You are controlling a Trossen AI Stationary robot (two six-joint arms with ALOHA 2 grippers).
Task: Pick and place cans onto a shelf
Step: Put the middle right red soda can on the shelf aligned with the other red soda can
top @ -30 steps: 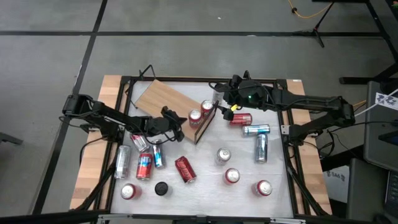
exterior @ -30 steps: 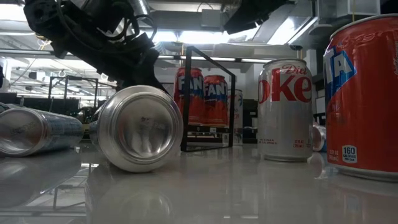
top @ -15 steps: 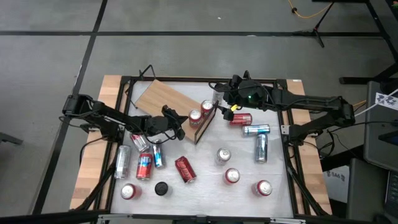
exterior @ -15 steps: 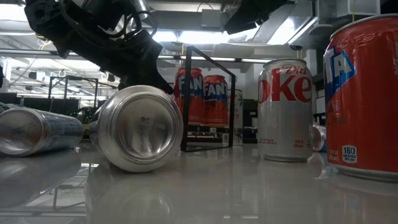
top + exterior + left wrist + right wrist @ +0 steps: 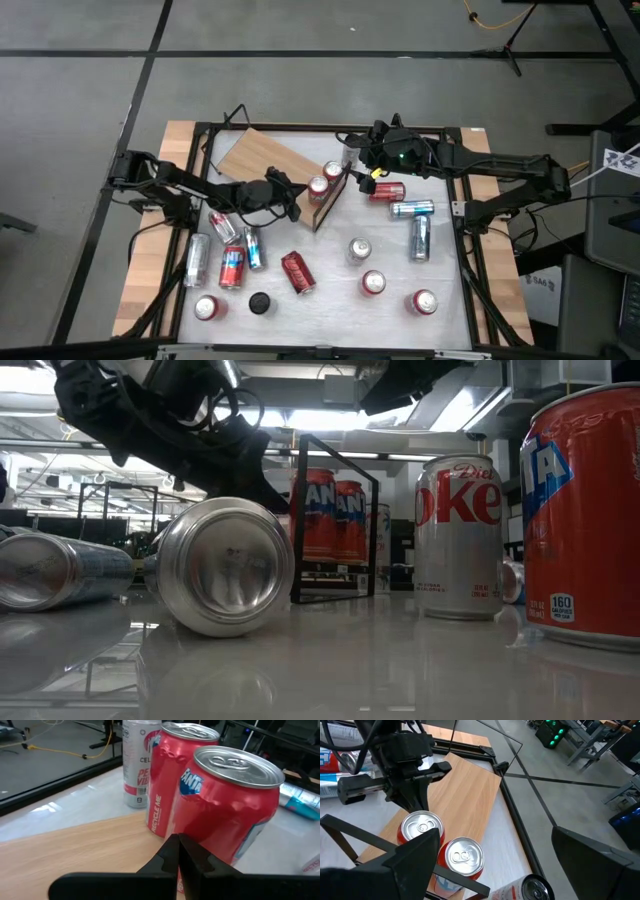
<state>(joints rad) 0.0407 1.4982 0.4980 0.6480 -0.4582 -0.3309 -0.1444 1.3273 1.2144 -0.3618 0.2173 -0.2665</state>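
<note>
On the white tabletop (image 5: 330, 290), seen from above, a light-brown wooden shelf (image 5: 262, 158) lies flat at an angle near the far edge, its thin black metal frame (image 5: 331, 200) at the end toward the table's middle. Two red Fanta cans (image 5: 318, 187) stand upright side by side on the board, just inside that frame. The left gripper (image 5: 292, 207) reaches in over the board with its fingers (image 5: 177, 857) pressed together, holding nothing; in its wrist view the closed tips sit just beside the nearer red can (image 5: 227, 810), and contact cannot be told. The right gripper (image 5: 352, 160) hovers above the frame end of the shelf, its fingers (image 5: 412, 865) spread wide and empty, looking down on the two silver can tops (image 5: 463, 856). Other cans are scattered across the table: several lying on their sides at the left, including a slim silver one (image 5: 196, 259), a red one (image 5: 297, 272) tipped near the middle, and upright ones toward the right. A black-topped can stands upright near the front edge.
</note>
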